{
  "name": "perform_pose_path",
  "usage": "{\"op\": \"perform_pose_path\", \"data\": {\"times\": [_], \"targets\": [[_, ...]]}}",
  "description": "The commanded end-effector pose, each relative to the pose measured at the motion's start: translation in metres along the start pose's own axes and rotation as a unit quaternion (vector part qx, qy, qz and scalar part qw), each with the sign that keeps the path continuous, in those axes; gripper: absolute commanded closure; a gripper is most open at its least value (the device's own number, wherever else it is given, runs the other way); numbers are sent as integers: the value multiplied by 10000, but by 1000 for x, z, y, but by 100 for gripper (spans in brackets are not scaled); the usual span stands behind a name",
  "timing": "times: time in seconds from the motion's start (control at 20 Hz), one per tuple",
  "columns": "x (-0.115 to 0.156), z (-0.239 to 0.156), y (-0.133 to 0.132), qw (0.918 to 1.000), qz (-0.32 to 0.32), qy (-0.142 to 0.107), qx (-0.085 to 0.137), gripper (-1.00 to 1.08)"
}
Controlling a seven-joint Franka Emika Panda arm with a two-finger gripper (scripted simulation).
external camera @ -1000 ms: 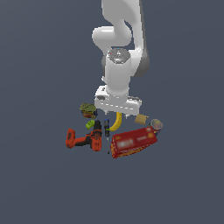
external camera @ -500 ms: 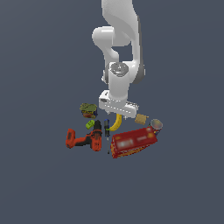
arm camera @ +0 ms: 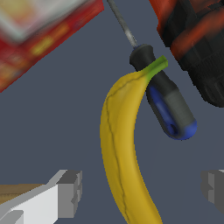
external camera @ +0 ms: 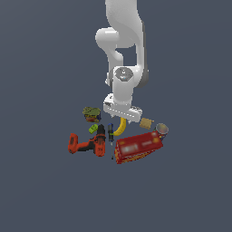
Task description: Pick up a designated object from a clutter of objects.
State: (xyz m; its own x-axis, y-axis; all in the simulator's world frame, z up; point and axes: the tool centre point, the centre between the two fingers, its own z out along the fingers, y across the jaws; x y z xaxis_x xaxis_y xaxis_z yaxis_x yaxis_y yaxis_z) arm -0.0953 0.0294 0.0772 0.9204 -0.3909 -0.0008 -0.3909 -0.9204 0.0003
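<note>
The designated object, a curved yellow banana (external camera: pixel 120 128) (arm camera: pixel 120 148) with a green stem tip, lies in the middle of the clutter of objects. My gripper (external camera: pixel 121 120) (arm camera: pixel 142 188) hangs just above it and is open. In the wrist view the grey fingertips (arm camera: pixel 70 192) stand on either side of the banana's body without touching it. A dark tool with a blue handle (arm camera: pixel 168 109) (external camera: pixel 110 132) lies against the banana's stem end. Nothing is held.
An orange-red drill (external camera: pixel 88 144) (arm camera: pixel 197 39) lies at the exterior view's left and a red box (external camera: pixel 138 146) (arm camera: pixel 39 30) lies in front. A green-topped can (external camera: pixel 91 113), green block (external camera: pixel 93 129), tan cube (external camera: pixel 146 123) and small cup (external camera: pixel 161 129) ring the banana.
The hand has sunk a little toward the banana and the wrist has turned slightly. None of the objects has moved.
</note>
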Motion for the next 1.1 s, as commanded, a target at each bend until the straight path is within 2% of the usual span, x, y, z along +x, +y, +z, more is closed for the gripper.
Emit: {"op": "perform_pose_path", "data": {"times": [0.0,0.95,1.0,1.05], "targets": [[0,1,0,10000,1,2,1,-92],[-1,50,1,10000,15,4,1,-92],[-1,50,1,10000,15,4,1,108],[-1,50,1,10000,15,4,1,108]]}}
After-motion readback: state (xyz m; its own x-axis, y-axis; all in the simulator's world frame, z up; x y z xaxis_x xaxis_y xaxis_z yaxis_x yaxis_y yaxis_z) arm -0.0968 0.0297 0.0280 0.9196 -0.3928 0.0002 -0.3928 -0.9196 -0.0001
